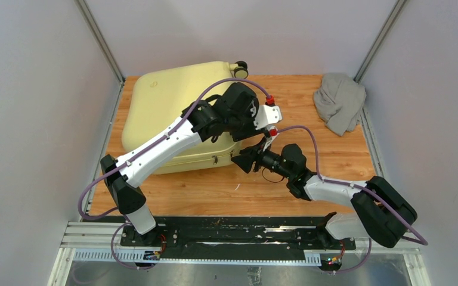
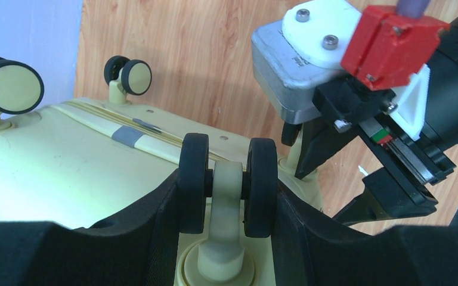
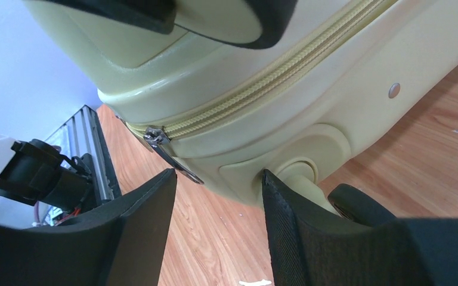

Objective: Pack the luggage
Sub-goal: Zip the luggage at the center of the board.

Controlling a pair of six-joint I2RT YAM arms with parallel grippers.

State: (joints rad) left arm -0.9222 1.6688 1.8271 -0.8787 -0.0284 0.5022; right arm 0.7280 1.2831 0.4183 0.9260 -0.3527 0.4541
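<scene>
Unzipping step, before packing.
My left hand clamps a black twin caster wheel; my right hand, open and empty, sits just short of the metal zipper pull, which I should pinch next. The large pale yellow hard-shell luggage lies shut, far-left on the wooden surface, long axis seemingly left-right, wheels rightward.

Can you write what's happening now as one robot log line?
suitcase: closed, lying flat | left gripper: clamped on wheel | right gripper: open, by zipper pull | cloth: outside suitcase

Light: bright, even, overhead.
Shadows: soft and faint on the tabletop.
Glare: mild sheen on the luggage.
Focus: right gripper slightly soft.
</scene>
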